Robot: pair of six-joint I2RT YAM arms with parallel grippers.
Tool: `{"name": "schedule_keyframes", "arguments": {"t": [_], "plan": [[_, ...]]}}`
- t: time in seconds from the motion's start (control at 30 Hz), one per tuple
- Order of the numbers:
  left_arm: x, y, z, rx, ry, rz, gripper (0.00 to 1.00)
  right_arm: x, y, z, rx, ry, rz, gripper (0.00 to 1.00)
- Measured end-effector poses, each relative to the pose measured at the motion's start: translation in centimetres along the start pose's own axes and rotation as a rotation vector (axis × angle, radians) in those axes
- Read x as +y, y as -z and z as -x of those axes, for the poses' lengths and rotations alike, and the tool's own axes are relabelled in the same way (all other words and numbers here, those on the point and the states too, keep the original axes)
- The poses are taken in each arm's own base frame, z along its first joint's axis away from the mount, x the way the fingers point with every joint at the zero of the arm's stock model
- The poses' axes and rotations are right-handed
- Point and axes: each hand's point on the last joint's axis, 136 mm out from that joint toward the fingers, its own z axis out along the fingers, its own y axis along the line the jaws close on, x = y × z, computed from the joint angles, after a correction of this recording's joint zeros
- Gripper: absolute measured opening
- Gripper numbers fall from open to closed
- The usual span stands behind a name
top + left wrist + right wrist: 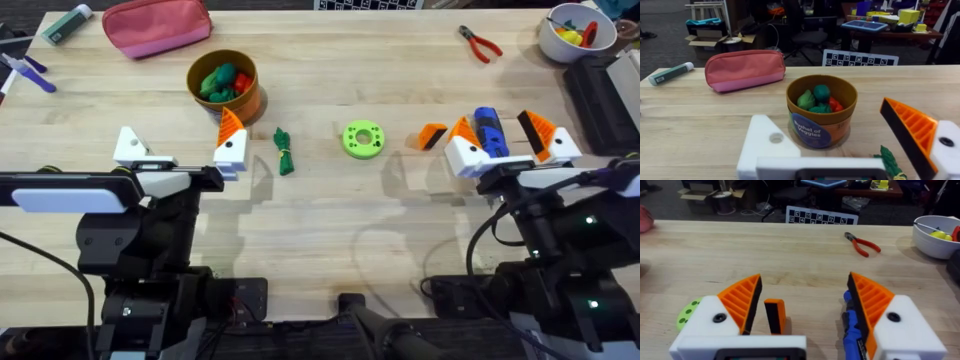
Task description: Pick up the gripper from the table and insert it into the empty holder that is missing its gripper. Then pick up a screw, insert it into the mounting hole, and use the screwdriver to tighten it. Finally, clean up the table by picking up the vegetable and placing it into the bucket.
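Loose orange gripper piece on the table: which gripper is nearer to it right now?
Right. The right gripper is open around the blue screwdriver, with the orange gripper piece just beside one finger. The left gripper is across the table, near the bucket.

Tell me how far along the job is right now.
Nothing looks done. The left gripper has one bare white holder; the loose orange gripper lies on the table beside the open right gripper. The screwdriver lies between its fingers; the vegetable lies outside the bucket.
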Motion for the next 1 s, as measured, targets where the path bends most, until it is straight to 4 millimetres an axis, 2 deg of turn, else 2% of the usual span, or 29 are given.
{"name": "schedule_keyframes", "arguments": {"t": [0.17, 0.33, 0.47, 0.57, 0.7, 0.83, 1.0], "plan": [[0.0, 0.0, 0.0, -0.001, 0.0, 0.0, 0.985, 0.0, 0.0, 0.0, 0.002, 0.0, 0.0, 0.992], [0.0, 0.0, 1.3, -0.054, -0.001, -0.001, 0.985, 0.1, 0.0, 0.8, -0.03, 0.0, 0.004, 0.993], [0.0, 0.2, 1.9, -0.05, 0.0, -0.001, 0.985, 0.2, 0.4, 3.7, -0.13, 0.005, 0.009, 0.994], [-0.1, 0.9, 4.0, -0.041, -0.001, -0.001, 0.986, 0.2, 1.1, 6.0, -0.157, 0.006, 0.009, 0.992], [-0.1, 1.8, 7.1, 0.056, -0.001, 0.001, 0.985, 0.3, 2.6, 10.3, -0.156, 0.006, 0.009, 0.994], [-0.1, 1.6, 8.8, 0.222, 0.0, 0.003, 0.986, 0.3, 3.4, 12.5, -0.013, 0.0, 0.009, 0.994], [-0.1, 0.2, 8.7, 0.497, 0.001, 0.006, 0.986, 0.3, 3.1, 11.8, 0.32, -0.015, 0.008, 0.994]]}}
